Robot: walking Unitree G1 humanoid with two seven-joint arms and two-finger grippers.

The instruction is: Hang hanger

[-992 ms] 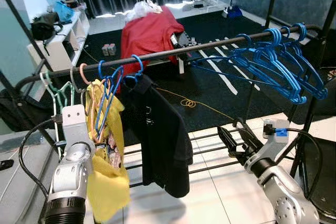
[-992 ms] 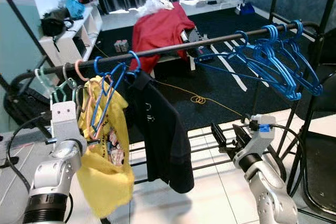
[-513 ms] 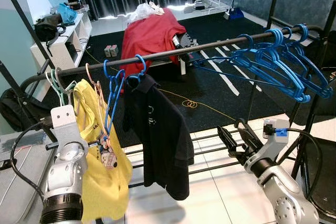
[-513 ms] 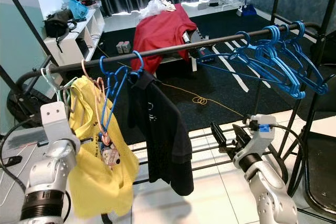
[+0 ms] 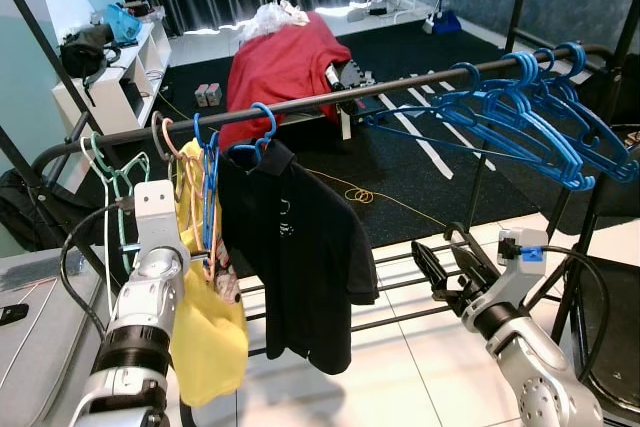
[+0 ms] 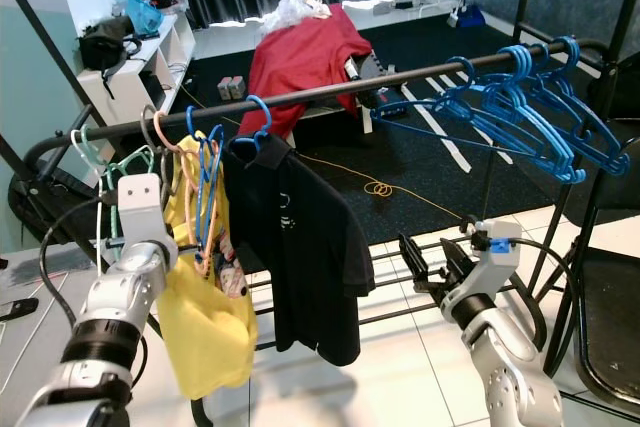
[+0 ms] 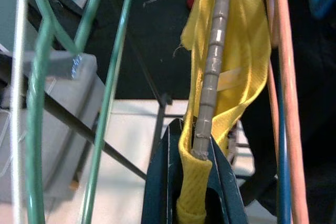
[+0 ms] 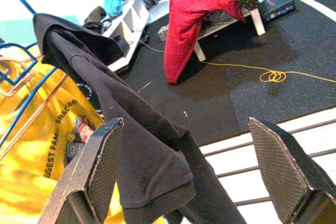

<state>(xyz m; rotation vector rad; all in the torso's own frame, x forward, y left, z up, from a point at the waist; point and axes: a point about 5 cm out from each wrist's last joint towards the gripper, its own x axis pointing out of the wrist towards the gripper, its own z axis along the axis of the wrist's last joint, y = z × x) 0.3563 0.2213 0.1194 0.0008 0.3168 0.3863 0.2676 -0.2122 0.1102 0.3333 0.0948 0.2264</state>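
Mid-hanging at frame left: left gripper (image 7: 195,192) clamped on the yellow shirt's hanger (image 7: 212,66) near the rail (image 5: 330,99), likely letting go next; right gripper (image 8: 194,171) spread, idle.

Bright yellow shirt (image 5: 205,332) with a small multicoloured print, black polo (image 5: 295,257) beside it on a dark rail (image 5: 400,87); blue hangers (image 5: 520,112) bunched at one end, green hangers (image 5: 110,172) and a pink one (image 5: 180,152) at the other; red cloth (image 5: 285,62) on black floor behind
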